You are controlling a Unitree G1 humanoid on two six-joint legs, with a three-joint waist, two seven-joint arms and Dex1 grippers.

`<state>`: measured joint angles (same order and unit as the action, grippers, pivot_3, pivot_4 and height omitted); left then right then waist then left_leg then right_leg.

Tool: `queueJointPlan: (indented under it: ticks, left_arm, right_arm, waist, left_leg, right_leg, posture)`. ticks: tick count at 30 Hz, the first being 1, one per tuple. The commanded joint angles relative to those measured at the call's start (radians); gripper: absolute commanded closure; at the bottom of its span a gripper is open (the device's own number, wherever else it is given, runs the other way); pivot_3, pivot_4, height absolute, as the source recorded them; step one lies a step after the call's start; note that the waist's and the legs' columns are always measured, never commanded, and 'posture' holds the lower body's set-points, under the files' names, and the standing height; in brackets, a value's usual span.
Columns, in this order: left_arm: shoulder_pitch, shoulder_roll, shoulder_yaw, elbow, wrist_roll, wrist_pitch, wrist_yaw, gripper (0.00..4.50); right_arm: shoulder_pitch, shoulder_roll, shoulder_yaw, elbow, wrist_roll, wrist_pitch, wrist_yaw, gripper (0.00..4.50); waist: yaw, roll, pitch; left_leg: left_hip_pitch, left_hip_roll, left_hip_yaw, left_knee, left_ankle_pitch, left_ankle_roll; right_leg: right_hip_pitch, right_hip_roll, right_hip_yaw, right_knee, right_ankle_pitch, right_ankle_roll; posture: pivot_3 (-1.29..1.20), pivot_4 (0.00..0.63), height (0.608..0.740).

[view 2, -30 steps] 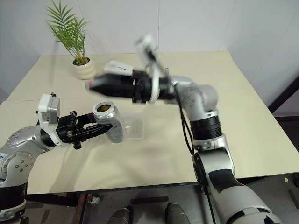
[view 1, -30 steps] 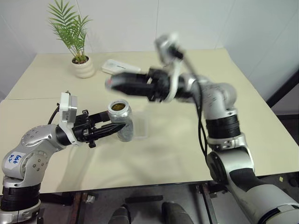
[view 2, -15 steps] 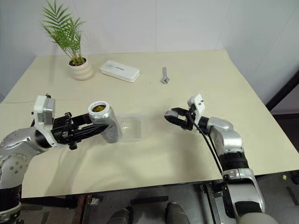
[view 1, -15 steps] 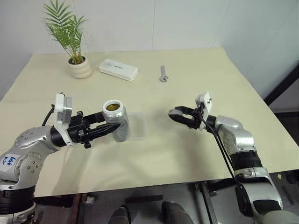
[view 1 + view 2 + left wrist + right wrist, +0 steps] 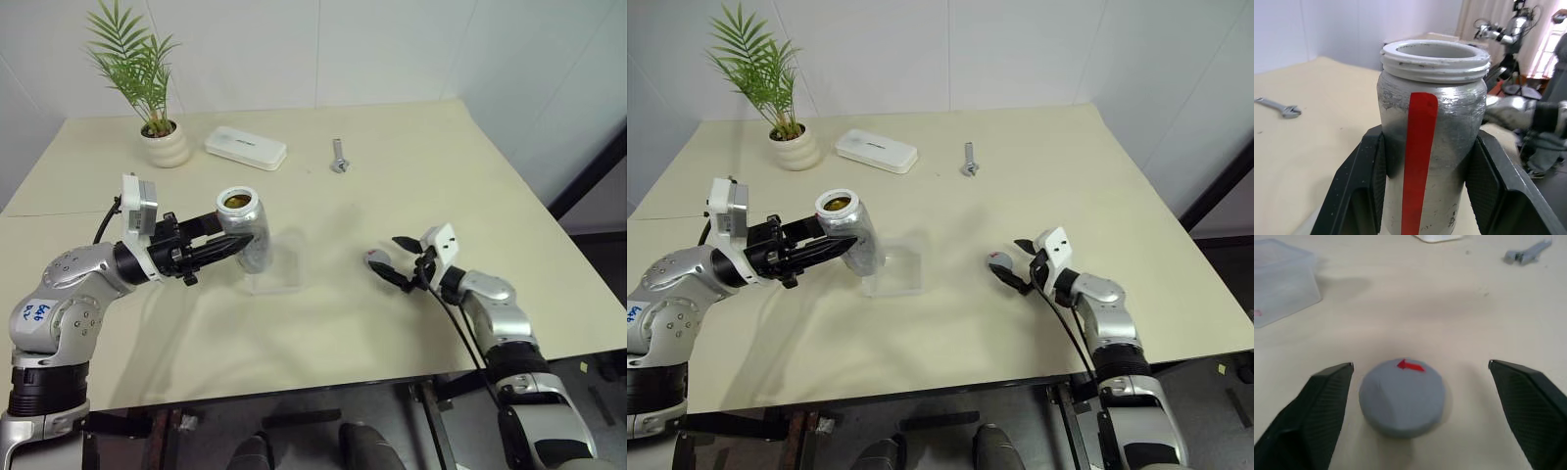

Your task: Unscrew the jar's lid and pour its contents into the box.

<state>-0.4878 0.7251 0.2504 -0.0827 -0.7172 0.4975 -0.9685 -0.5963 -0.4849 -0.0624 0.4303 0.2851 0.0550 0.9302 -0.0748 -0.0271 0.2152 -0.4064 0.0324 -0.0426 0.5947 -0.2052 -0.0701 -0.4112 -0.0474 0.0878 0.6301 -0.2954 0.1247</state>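
My left gripper (image 5: pixel 231 251) is shut on the silver-grey jar (image 5: pixel 247 235), its black fingers (image 5: pixel 1364 186) clamping both sides of the red-striped body (image 5: pixel 1420 147). The jar hangs above the table, slightly tilted, its mouth uncovered. Brownish contents (image 5: pixel 236 201) show inside. The clear box (image 5: pixel 277 268) sits on the table just right of the jar. To the right, the grey lid (image 5: pixel 1402 396) with its red mark lies flat on the table. My right gripper (image 5: pixel 393 260) stands open around the lid, its fingertips (image 5: pixel 1332 382) apart from it.
A potted plant (image 5: pixel 165 145), a white flat case (image 5: pixel 245 148) and a metal wrench (image 5: pixel 338 157) lie along the far half of the table. The table's right edge (image 5: pixel 549 245) is close behind the right arm.
My right gripper came down from above the jar to the table on the right and opened, leaving the lid on the table. My left gripper moved the jar slightly forward.
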Motion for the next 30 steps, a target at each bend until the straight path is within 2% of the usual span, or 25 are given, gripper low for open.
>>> queueJointPlan:
  ticks: [1,5,8,11,14,17,20,24,28,30]
  left_arm:
    - [-0.062,0.045,-0.018,0.098,0.094,-0.083,-0.038,2.63]
    - [-0.138,0.083,-0.077,0.198,0.212,-0.146,-0.050,2.63]
    - [-0.153,0.094,-0.100,0.213,0.277,-0.203,-0.054,2.63]
    - [-0.157,0.104,-0.152,0.221,0.404,-0.315,-0.026,2.63]
    - [-0.182,0.083,-0.199,0.195,0.498,-0.353,0.040,2.63]
    - [-0.201,0.079,-0.254,0.202,0.654,-0.494,0.132,2.63]
    - [-0.227,0.108,-0.311,0.250,0.899,-0.744,0.311,2.63]
    - [-0.275,0.180,-0.394,0.296,1.299,-1.033,0.665,2.63]
    - [-0.317,0.251,-0.520,0.303,1.687,-1.153,0.992,2.63]
    - [-0.341,0.274,-0.572,0.296,1.840,-1.156,1.117,2.63]
  right_arm:
    - [0.008,-0.068,-0.012,-0.320,0.118,0.185,0.049,0.04]
    - [0.042,-0.117,0.009,-0.601,0.249,0.415,0.048,0.04]
    - [0.070,-0.144,0.019,-0.724,0.289,0.496,0.039,0.04]
    - [0.075,-0.136,0.005,-0.754,0.281,0.502,-0.006,0.04]
    - [0.076,-0.125,-0.003,-0.737,0.270,0.487,-0.035,0.04]
    - [0.083,-0.122,0.001,-0.724,0.264,0.477,-0.049,0.04]
    - [0.090,-0.116,0.003,-0.714,0.261,0.470,-0.060,0.04]
    - [0.093,-0.100,0.004,-0.707,0.264,0.469,-0.082,0.04]
    - [0.087,-0.074,0.010,-0.704,0.266,0.469,-0.101,0.04]
    - [0.085,-0.064,0.013,-0.702,0.266,0.470,-0.107,0.04]
  waist:
    - [-0.005,0.000,0.000]
    - [-0.005,0.000,0.000]
    - [0.001,0.000,0.000]
    - [0.007,0.000,0.000]
    - [0.020,0.000,0.000]
    - [0.024,0.000,0.000]
    - [0.030,0.000,0.000]
    - [0.029,0.000,0.000]
    - [0.033,-0.001,0.000]
    - [0.034,-0.001,0.000]
  left_leg:
    - [0.000,0.000,0.000,0.000,0.000,0.000]
    - [0.001,0.001,0.000,0.000,0.000,0.000]
    - [0.000,0.001,0.000,0.000,0.000,0.000]
    - [0.000,0.001,0.001,0.000,-0.001,0.000]
    - [0.000,0.001,0.001,0.000,-0.001,0.000]
    - [-0.001,0.001,0.001,0.000,-0.001,0.001]
    - [-0.001,0.001,0.002,0.000,-0.001,0.001]
    - [-0.001,0.001,0.002,0.000,-0.001,0.001]
    - [-0.001,0.001,0.004,0.000,-0.002,0.002]
    - [-0.001,0.001,0.005,0.000,-0.002,0.002]
  right_leg:
    - [0.000,0.000,0.000,0.000,0.000,0.000]
    - [0.000,0.001,0.000,0.001,0.000,-0.001]
    - [0.000,0.001,0.000,0.000,-0.001,-0.001]
    - [0.000,0.001,0.001,-0.002,0.000,0.000]
    - [-0.001,0.001,0.001,-0.002,0.000,-0.001]
    - [-0.001,0.001,0.001,-0.002,0.000,-0.001]
    - [-0.001,0.001,0.001,-0.002,0.000,0.000]
    - [-0.001,0.001,0.002,-0.002,0.000,0.000]
    - [-0.001,0.001,0.003,-0.002,0.001,0.001]
    - [-0.001,0.001,0.004,-0.002,0.001,0.002]
  posture:
    - [0.00,0.150,0.740]
    - [0.00,0.150,0.740]
    - [0.00,0.150,0.740]
    - [0.00,0.150,0.740]
    - [0.00,0.150,0.740]
    - [0.00,0.150,0.740]
    - [0.00,0.150,0.740]
    - [0.00,0.150,0.740]
    - [0.00,0.150,0.740]
    - [0.00,0.150,0.740]
